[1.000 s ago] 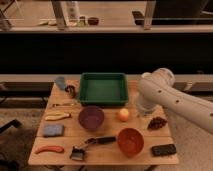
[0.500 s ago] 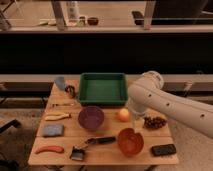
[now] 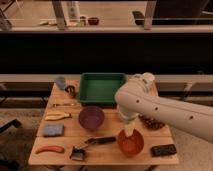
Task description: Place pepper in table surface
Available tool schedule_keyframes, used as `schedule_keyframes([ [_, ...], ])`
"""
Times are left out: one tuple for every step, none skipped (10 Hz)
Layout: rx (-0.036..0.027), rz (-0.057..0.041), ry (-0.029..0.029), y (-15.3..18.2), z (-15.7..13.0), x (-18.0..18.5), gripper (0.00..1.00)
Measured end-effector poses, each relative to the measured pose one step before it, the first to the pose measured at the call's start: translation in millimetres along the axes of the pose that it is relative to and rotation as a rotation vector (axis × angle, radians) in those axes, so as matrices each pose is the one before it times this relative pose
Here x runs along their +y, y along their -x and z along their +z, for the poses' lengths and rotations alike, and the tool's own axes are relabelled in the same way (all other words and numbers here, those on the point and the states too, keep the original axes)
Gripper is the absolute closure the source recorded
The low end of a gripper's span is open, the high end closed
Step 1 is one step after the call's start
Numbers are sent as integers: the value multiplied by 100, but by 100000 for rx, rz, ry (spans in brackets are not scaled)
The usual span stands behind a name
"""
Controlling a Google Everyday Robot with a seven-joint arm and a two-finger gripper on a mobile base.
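Note:
The pepper [image 3: 50, 149], slim and orange-red, lies flat on the table surface [image 3: 102, 154] near its front left corner. My white arm reaches in from the right, bends near the green tray and points down. My gripper [image 3: 130, 132] is at the arm's lower end, just above the orange-red bowl [image 3: 130, 145] at the front right. It is far right of the pepper, with a whole bowl's width and a brush between them. Nothing shows in the gripper.
A purple bowl [image 3: 91, 117] sits mid-table and a green tray [image 3: 102, 87] at the back. A yellow banana-shaped item [image 3: 57, 116] and a blue sponge [image 3: 53, 130] lie at the left. A black-handled brush [image 3: 92, 144] lies in front, a dark flat object [image 3: 164, 149] at the right, and a cup [image 3: 60, 82] at the back left.
My arm has swung left and forward over the table. It now covers the round orange fruit, and its end hangs over the orange-red bowl. The pepper has not moved.

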Motion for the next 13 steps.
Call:
schedule_keyframes([
  [227, -2226, -27, 1526, -251, 1140, 20],
  [-129, -2157, 283, 1816, -284, 1229, 20],
  [272, -4240, 468, 3498, -343, 2106, 20],
  [-706, -3521, 1203, 3171, -75, 1456, 20],
  [-783, -4400, 963, 3224, 211, 908, 20],
  [-1457, -3683, 1042, 2674, 412, 336, 20],
  [-1994, -4148, 1258, 3057, 837, -72, 20],
  [-917, -3199, 1292, 2263, 936, -328, 20],
  [-1093, -3128, 1510, 2584, 1374, -654, 20],
  [-862, -2940, 1885, 2950, 2065, -1052, 20],
  [-573, -1004, 1030, 1238, 976, -497, 20],
  [-568, -1283, 362, 1531, 1372, -974, 20],
  [-894, -932, 738, 1643, 1453, -999, 20],
])
